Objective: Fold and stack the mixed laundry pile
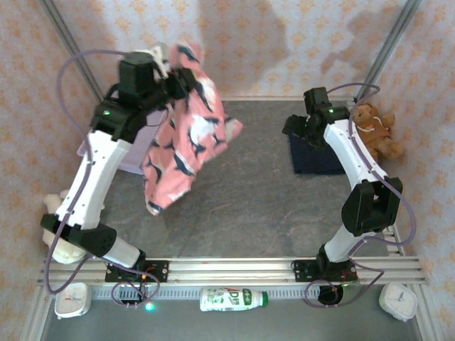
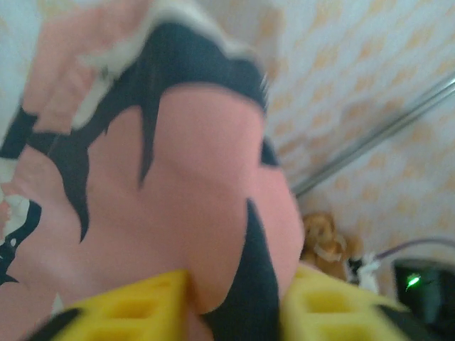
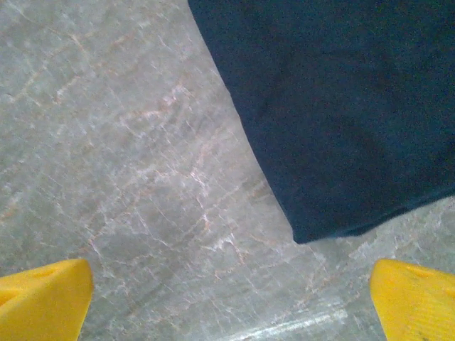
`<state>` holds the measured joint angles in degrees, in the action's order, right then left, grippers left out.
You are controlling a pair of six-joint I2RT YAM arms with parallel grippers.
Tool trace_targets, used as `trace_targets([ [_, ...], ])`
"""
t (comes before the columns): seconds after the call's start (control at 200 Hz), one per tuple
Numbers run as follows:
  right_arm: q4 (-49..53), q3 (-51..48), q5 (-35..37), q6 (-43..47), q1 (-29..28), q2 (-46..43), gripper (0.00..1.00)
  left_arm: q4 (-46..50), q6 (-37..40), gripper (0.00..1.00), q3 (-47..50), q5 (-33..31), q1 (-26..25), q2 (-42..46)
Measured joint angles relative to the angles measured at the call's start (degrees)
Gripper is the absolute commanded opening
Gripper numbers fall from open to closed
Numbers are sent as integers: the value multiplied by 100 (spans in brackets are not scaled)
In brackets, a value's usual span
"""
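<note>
Yellow fingers (image 2: 135,309) of left pincer (image 2: 236,302) flank shark cloth (image 2: 192,213), opening, blurred. Right wrist: right pincer (image 3: 231,302) gapes apart, navy cloth (image 3: 341,106) ahead on table (image 3: 128,142). Overhead: shark cloth hangs below raised left pincer.

You have a brown teddy bear (image 1: 377,131) far right on the grey table (image 1: 263,206). A cream soft toy (image 1: 62,250) sits near left. A bottle (image 1: 233,299) lies between two white clocks (image 1: 72,300) at the near edge.

Patterned wallpaper (image 1: 284,42), grey (marbled) tabletop (image 1: 256,206)
</note>
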<state>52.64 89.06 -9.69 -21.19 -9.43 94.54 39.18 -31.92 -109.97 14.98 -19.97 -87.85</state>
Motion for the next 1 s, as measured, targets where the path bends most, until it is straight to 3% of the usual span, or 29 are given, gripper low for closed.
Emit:
trace_targets([
  [0.145,0,-199,-2,-44,0,-109,100,459,-48,100,431,-256,-264,-675],
  [0.305,-111,-514,-205,-120,-2,-302,91,551,-240,100,1788,-546,-531,-695],
  [0.485,-409,-1178,-675,-269,-203,-378,84,511,-645,99,3296,-660,-579,68],
  [0.746,-815,-1766,-1012,-337,-1475,90,66,466,-1309,99,5386,-901,-643,1333],
  [1.001,-1169,-2146,-1325,-339,-1797,776,65,326,-2028,98,7217,-863,-658,1985],
])
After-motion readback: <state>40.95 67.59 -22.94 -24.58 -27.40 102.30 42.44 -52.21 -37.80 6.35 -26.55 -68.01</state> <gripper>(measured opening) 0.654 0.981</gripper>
